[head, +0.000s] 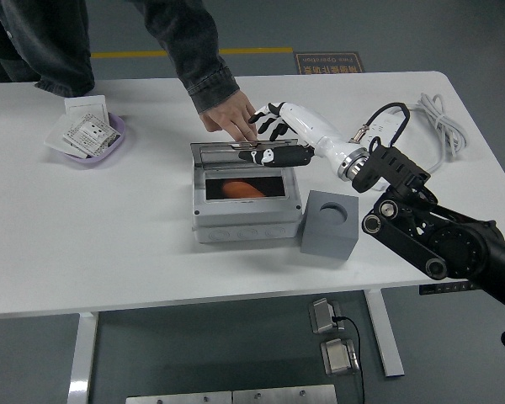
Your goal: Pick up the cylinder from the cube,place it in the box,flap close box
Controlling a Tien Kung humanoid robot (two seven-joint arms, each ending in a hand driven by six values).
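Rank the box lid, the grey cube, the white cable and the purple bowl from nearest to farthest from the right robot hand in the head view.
1. Box lid: the right robot hand sits at its right end.
2. Grey cube: below the hand, right of the box.
3. White cable: far right of the table.
4. Purple bowl: far left.

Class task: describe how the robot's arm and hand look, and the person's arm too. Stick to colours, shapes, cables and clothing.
The robot's right hand has black fingers with white patches on a glossy white, tapered forearm. A silver ring joins it to a bulky black arm with round silver-rimmed joints. A black cable loops above the wrist. The person's hand is bare, coming out of a dark denim sleeve.
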